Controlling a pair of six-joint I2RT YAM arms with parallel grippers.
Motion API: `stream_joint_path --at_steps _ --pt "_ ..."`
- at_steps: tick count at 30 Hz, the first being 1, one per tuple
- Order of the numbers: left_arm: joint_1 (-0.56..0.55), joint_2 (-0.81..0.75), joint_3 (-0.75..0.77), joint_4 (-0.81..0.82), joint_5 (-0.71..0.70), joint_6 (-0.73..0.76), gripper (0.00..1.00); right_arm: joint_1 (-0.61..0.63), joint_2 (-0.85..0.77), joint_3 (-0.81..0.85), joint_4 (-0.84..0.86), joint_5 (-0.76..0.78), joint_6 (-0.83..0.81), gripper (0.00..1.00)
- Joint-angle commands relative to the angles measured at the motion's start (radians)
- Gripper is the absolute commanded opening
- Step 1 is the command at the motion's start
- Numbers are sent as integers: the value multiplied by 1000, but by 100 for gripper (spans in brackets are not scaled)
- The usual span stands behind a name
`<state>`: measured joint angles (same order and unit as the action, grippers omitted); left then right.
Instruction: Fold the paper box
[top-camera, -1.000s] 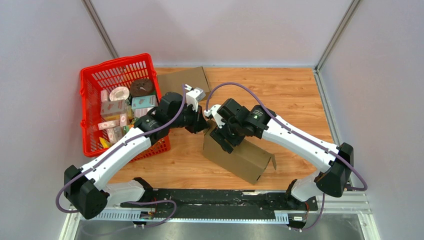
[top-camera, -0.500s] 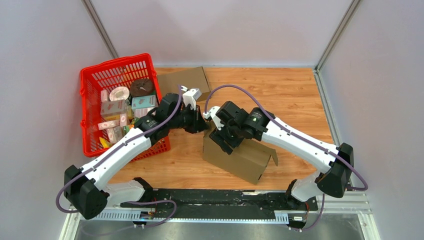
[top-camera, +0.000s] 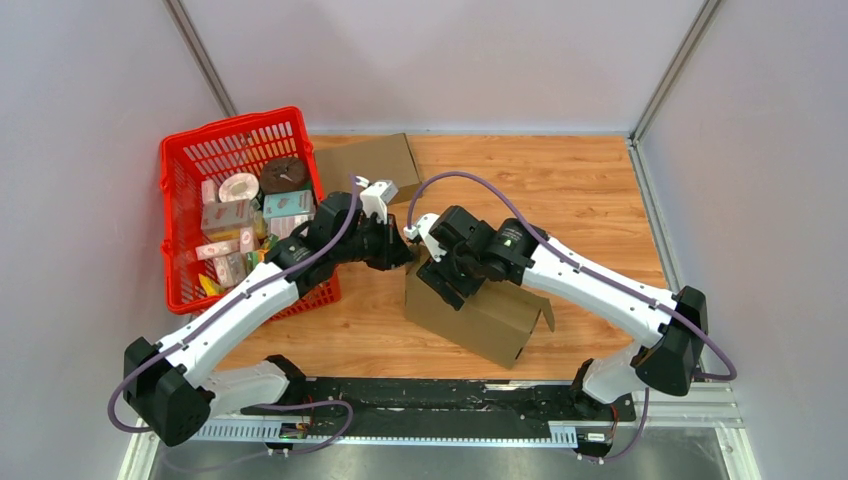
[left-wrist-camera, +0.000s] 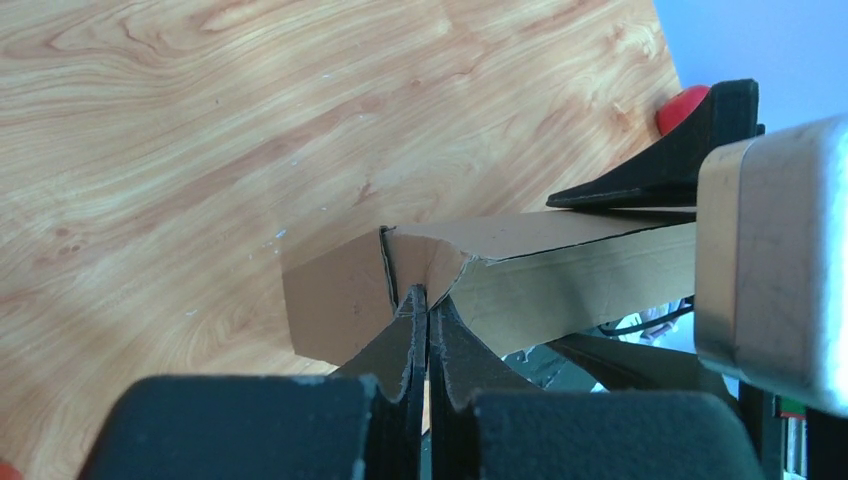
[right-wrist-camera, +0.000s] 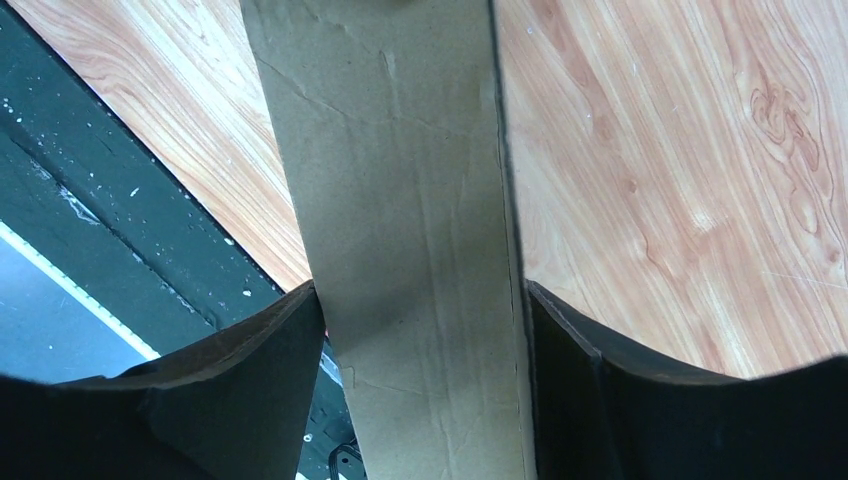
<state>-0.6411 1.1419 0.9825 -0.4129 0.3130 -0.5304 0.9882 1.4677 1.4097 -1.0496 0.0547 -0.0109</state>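
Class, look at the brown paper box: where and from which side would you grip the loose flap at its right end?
Pinch the flap by its free outer edge, probably coming from the right. It juts clear of the paper box as a thin sheet, so fingers can close on both faces; its hinge side meets the box wall.

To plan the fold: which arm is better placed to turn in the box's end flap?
Probably left: the left gripper pinches the end flap, while the right gripper clasps the paper box across its body.
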Motion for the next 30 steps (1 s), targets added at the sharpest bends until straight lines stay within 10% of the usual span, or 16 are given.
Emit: stream_joint_path --at_steps 1,7,16,22,30 --pt "-5 -33 -64 -86 -17 23 0 1 -21 -18 66 33 35 70" --pt "-6 -45 -97 -58 -24 -13 0 3 -35 -18 71 51 60 72" --pt "-5 -76 -81 -104 -103 41 0 -29 -180 35 -87 31 334 100" --pt "-8 -82 -73 -127 -115 58 0 -36 -397 -14 -259 135 606 100" --pt "-35 -85 -64 -121 -126 46 0 -36 -570 -86 -438 223 764 72"
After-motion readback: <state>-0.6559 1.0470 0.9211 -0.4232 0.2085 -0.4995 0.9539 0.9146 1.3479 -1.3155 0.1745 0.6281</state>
